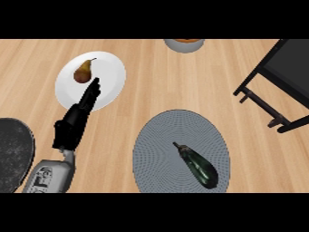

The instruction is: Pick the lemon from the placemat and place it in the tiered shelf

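A round grey placemat [163,136] lies at the lower middle of the counter. A dark green eggplant [198,166] rests on it; I see no lemon anywhere. The black tiered shelf [292,81] stands at the upper right. My left hand [73,124] comes in from the lower left with its fingers straight. Their tips point over the lower edge of a white plate [110,81] and it holds nothing. The hand is well left of the placemat. My right hand does not show.
A brown pear [83,71] lies on the white plate at the upper left. A dark round pan [3,154] sits at the lower left beside my forearm. A grey bowl [183,44] with something orange is cut off at the top edge.
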Robot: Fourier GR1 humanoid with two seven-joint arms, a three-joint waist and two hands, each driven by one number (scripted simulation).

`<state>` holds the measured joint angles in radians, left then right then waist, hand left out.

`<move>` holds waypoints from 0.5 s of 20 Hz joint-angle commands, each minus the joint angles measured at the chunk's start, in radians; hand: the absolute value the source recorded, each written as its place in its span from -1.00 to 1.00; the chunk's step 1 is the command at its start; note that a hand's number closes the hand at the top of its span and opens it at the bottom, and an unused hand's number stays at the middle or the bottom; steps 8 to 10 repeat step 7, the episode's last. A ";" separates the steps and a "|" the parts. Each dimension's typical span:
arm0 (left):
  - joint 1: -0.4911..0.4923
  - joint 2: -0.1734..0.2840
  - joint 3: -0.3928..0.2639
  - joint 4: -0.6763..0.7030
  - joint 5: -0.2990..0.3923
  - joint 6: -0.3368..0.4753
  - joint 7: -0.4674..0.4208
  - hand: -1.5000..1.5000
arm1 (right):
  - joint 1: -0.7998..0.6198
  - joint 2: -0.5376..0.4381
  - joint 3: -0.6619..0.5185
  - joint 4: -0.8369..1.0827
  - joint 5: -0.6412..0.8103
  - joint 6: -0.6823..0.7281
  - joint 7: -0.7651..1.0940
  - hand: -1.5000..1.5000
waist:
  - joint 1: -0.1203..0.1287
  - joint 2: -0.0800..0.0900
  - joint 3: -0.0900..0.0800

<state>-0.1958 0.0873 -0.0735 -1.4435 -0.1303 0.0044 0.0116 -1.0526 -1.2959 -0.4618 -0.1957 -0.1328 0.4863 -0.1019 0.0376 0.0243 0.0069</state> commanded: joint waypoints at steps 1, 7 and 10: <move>0.005 -0.016 -0.009 0.003 0.001 0.002 -0.013 0.00 | 0.081 -0.040 0.019 0.016 0.033 0.047 -0.076 -1.00 | 0.004 0.010 0.004; 0.009 -0.012 0.003 0.007 0.010 0.000 -0.007 0.00 | 0.150 -0.106 0.003 0.054 0.025 0.181 -0.128 -1.00 | -0.008 0.008 0.008; 0.009 -0.012 0.003 0.007 0.010 0.000 -0.007 0.00 | 0.150 -0.106 0.003 0.054 0.025 0.181 -0.128 -1.00 | -0.008 0.008 0.008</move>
